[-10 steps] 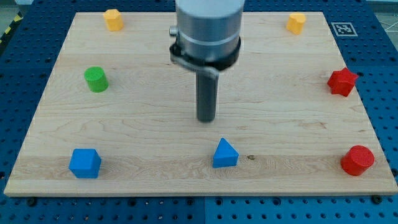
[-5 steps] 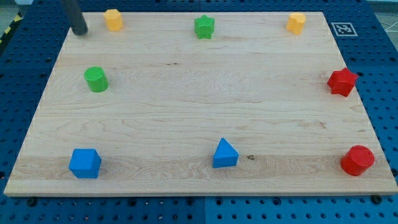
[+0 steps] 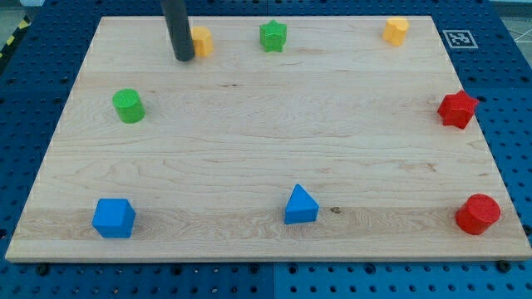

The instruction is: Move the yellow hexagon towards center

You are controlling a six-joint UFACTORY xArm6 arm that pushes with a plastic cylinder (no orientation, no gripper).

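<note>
A yellow hexagon-like block (image 3: 202, 40) sits near the view's top, left of middle, on the wooden board (image 3: 266, 141). My tip (image 3: 184, 59) stands just left of it and slightly below, touching or nearly touching its left side; the rod hides part of that side. A second yellow block (image 3: 396, 31) sits near the board's top right corner.
A green star (image 3: 272, 36) is right of the yellow hexagon at the top. A green cylinder (image 3: 128, 106) is at the left. A blue cube (image 3: 113, 218) and blue triangle (image 3: 300, 205) lie along the bottom. A red star (image 3: 457, 109) and a red round block (image 3: 478, 214) are at the right.
My tip went from the board's middle to its top left corner, then right. The left yellow block has shifted right and slightly down, closer to the green star.
</note>
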